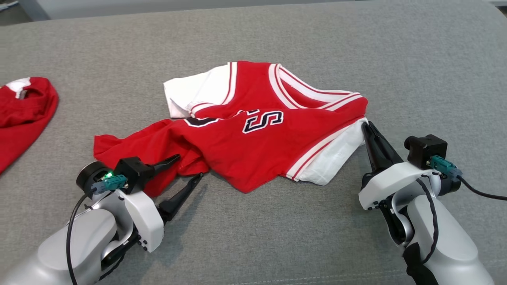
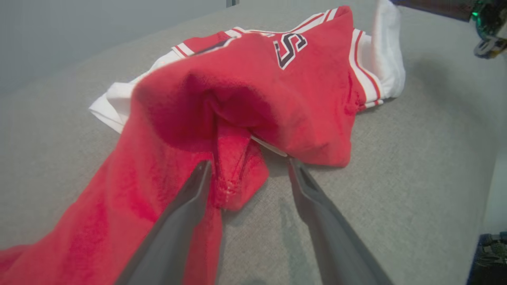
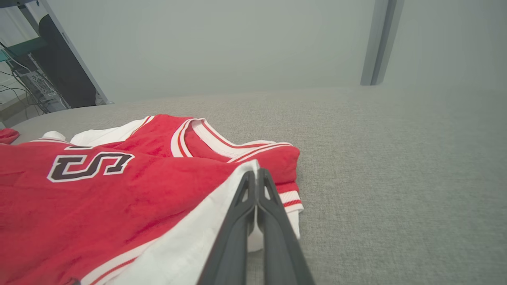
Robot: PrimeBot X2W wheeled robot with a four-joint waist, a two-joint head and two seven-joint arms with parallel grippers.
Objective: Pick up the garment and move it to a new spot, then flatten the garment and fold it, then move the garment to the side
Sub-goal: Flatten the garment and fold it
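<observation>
Grey fabric surface (image 1: 277,35) carries jersey (image 1: 253,150) and red garment (image 1: 23,111).

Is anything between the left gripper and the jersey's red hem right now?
Nothing visible does. The left gripper is open, and a red fold of the jersey lies right between its fingers on the grey surface.

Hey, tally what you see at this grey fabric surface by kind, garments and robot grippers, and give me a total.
Garments: 2, the red and white jersey with an S and the red garment at the left edge.
Grippers: 2, the left gripper and the right gripper.
Total: 4.
</observation>
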